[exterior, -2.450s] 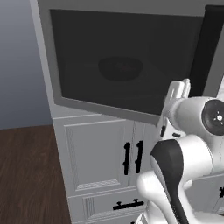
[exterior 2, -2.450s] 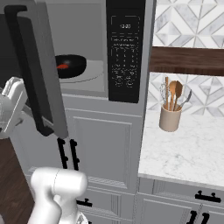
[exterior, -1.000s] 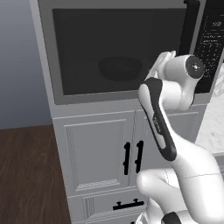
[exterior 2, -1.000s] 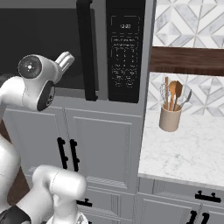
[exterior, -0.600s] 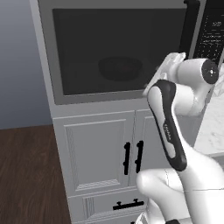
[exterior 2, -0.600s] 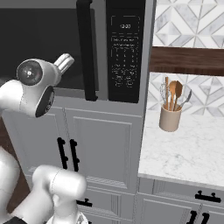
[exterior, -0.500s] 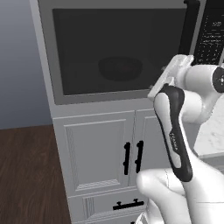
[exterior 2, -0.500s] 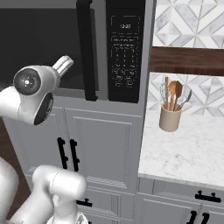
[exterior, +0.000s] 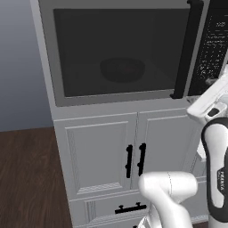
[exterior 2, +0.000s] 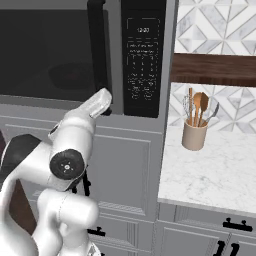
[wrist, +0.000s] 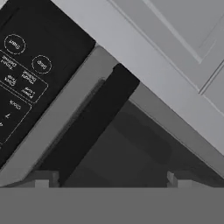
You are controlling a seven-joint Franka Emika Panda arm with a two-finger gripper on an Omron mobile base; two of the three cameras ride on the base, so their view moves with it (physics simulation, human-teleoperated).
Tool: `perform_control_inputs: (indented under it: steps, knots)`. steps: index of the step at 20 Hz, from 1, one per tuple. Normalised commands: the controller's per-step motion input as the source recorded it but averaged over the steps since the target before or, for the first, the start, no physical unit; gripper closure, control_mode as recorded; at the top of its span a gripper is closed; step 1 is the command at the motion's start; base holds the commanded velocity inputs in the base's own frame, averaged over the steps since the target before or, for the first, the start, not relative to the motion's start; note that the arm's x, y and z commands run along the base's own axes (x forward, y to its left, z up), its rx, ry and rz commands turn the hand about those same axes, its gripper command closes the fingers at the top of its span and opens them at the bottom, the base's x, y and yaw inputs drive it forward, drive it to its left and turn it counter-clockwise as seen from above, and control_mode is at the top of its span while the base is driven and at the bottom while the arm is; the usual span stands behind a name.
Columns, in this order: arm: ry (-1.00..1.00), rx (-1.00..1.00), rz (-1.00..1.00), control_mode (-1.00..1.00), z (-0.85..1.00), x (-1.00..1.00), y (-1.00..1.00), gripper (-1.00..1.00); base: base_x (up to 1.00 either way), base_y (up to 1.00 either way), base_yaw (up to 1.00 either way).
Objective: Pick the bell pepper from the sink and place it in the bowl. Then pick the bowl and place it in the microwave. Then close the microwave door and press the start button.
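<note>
With the microwave door (exterior: 120, 49) shut and your pincer (wrist: 111, 177) spread, press the Start button (wrist: 14, 44) at 10 o'clock

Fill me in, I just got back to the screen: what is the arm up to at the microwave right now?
The large grey built-in microwave has its wide door with the dark tinted window shut, and the wide glossy black bowl shows dimly through the glass. The white arm's gripper sits by the lower end of the door's black vertical bar handle, fingers open and holding nothing. The black control panel is just beside it, and the hand view shows its round Start button, not yet pressed.
</note>
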Motion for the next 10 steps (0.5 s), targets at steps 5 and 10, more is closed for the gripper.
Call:
perform_control_inputs:
  steps: [5, 10]
  knots:
    - [-0.12, 0.16, 0.14, -1.0, 0.0, -0.06, -1.0, -1.0, 0.0, 0.0, 0.0]
    - [-0.03, 0.11, 0.14, -1.0, -0.04, 0.06, -0.89, -1.0, 0.0, 0.0, 0.0]
